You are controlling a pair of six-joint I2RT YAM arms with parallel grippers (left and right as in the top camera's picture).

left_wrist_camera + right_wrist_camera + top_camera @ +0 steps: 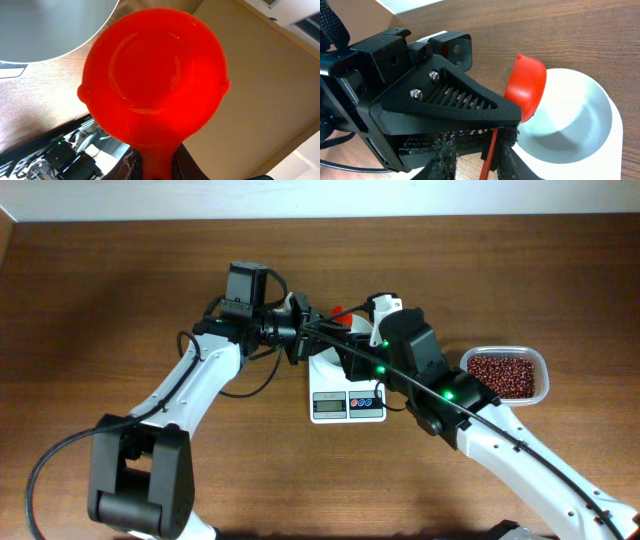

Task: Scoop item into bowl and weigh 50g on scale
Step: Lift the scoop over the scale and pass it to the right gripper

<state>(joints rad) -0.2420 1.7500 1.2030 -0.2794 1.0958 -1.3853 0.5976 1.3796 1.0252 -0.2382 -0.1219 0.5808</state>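
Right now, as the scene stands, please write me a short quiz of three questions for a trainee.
1. What does the white bowl stand on?
2. Where are the beans? A: in the clear tub. B: in the bowl. C: loose on the table.
3. True or false: the left fingers grip the red scoop by its handle.
Key: 1 the scale; 2 A; 3 true.
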